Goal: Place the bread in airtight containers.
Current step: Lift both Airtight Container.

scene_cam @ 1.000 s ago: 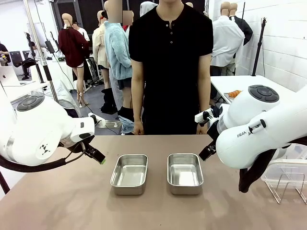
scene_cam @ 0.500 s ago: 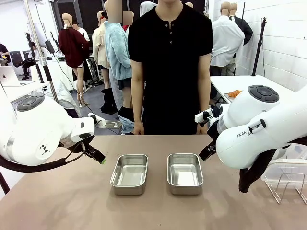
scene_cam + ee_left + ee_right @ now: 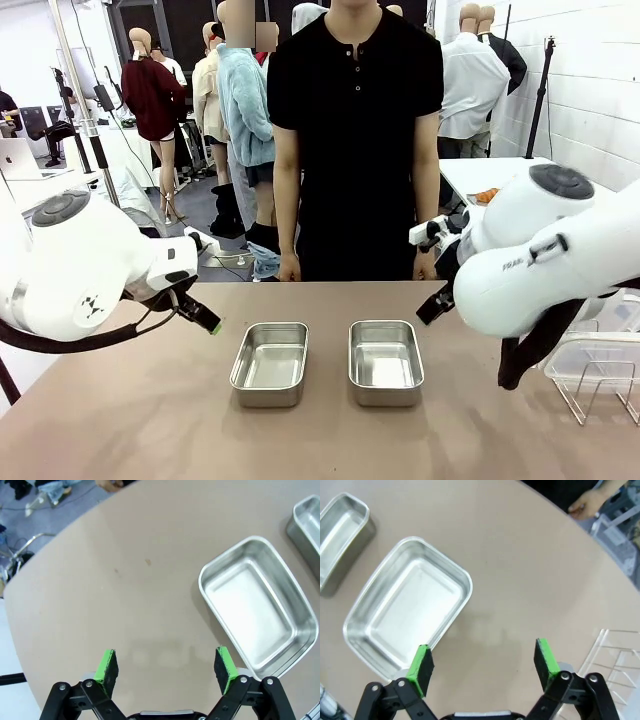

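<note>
Your left end effector (image 3: 167,665) and right end effector (image 3: 482,662) stand spread, empty. One shiny rectangular steel container (image 3: 255,605) lies just ahead of the left, its twin container (image 3: 407,607) ahead of the right; travel high, clearing rims.

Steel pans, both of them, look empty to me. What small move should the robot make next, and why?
Probably raise both open hands a little higher, ready to fetch bread. The small rectangular shiny steel pan on the left and its twin on the right are both empty, and the robot's left hand and right hand are open, holding nothing.
</note>
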